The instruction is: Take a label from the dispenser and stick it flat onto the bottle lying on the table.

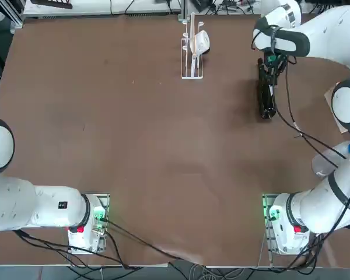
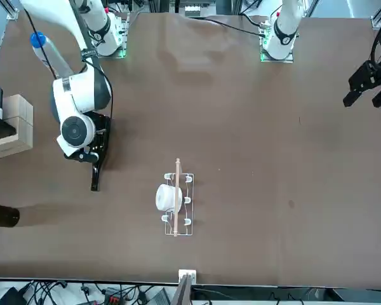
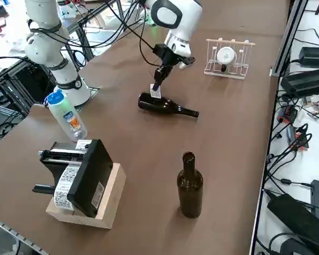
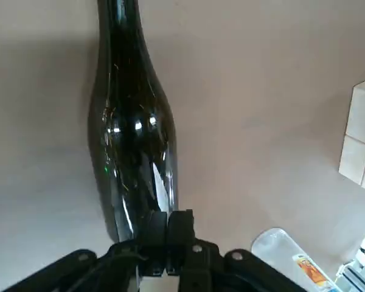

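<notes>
- Dark glass bottle [image 3: 165,105] lies flat on the brown table [image 1: 134,146] at two o'clock, so its side faces up for sticking.
- Right gripper [image 3: 156,88] hovers just above its body, fingers pinched on the white label [image 3: 155,92], which hangs ready to press down.

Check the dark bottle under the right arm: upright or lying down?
Lying down: the bottle rests on its side on the table, neck pointing away from the shut right gripper above its body.

A robotics lab. White robot arms [image 1: 41,204] are bolted to a broad brown bench [image 1: 151,151]. Cable bundles [image 3: 295,133] and black power units [image 3: 308,79] line its edge.
</notes>
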Tool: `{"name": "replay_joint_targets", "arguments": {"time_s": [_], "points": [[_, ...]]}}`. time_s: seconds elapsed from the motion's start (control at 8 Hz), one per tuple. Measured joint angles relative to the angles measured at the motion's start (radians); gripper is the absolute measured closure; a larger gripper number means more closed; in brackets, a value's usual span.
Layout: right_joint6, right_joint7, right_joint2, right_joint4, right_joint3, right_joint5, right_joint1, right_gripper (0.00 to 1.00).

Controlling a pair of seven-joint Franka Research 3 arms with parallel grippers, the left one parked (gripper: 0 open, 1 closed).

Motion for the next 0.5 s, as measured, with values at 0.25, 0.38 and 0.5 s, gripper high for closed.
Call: {"name": "replay_joint_targets", "arguments": {"time_s": [0.25,0.38,0.5], "points": [[-0.003,0.0,0.011,0.01,0.0,0.001,0.0,0.99],[-0.004,0.0,0.013,0.011,0.0,0.001,0.0,0.99],[-0.005,0.0,0.013,0.011,0.0,0.001,0.0,0.99]]}}
